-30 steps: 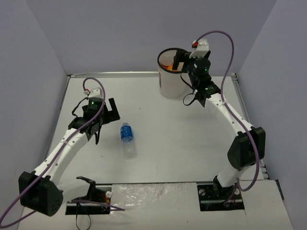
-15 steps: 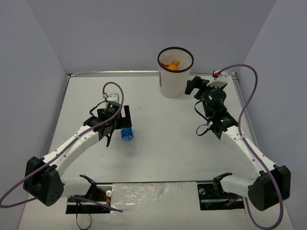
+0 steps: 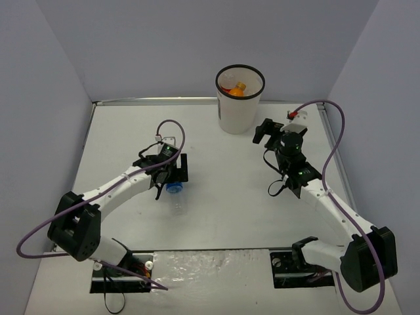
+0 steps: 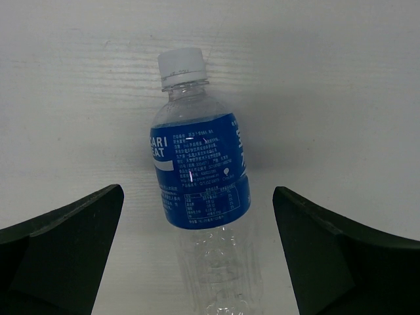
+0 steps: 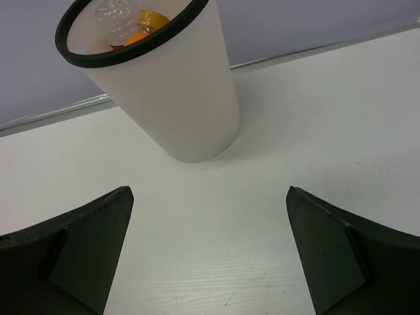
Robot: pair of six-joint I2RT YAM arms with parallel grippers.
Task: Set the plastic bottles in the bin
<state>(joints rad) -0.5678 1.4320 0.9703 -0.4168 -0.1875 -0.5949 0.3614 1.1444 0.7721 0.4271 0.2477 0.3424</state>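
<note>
A clear plastic bottle with a blue label (image 4: pixel 200 170) and a white cap lies on its side on the white table (image 3: pixel 223 197). My left gripper (image 4: pixel 198 193) hangs open straight over it, one finger on each side of the label, neither touching it. From above, the left gripper (image 3: pixel 172 172) covers the bottle's cap end (image 3: pixel 177 197). The white bin (image 3: pixel 239 111) with a black rim stands at the back. Inside the bin (image 5: pixel 184 98) are an orange bottle (image 5: pixel 141 29) and a clear one (image 5: pixel 115 12). My right gripper (image 3: pixel 265 131) is open and empty, right of the bin.
Grey walls enclose the table on three sides. A metal strip (image 3: pixel 151 101) runs along the back edge. Both arm bases and purple cables (image 3: pixel 341 138) sit at the near edge.
The left gripper moved right and came down over the blue-labelled bottle. The right gripper drew back from above the bin to well above the table beside it, still open.
</note>
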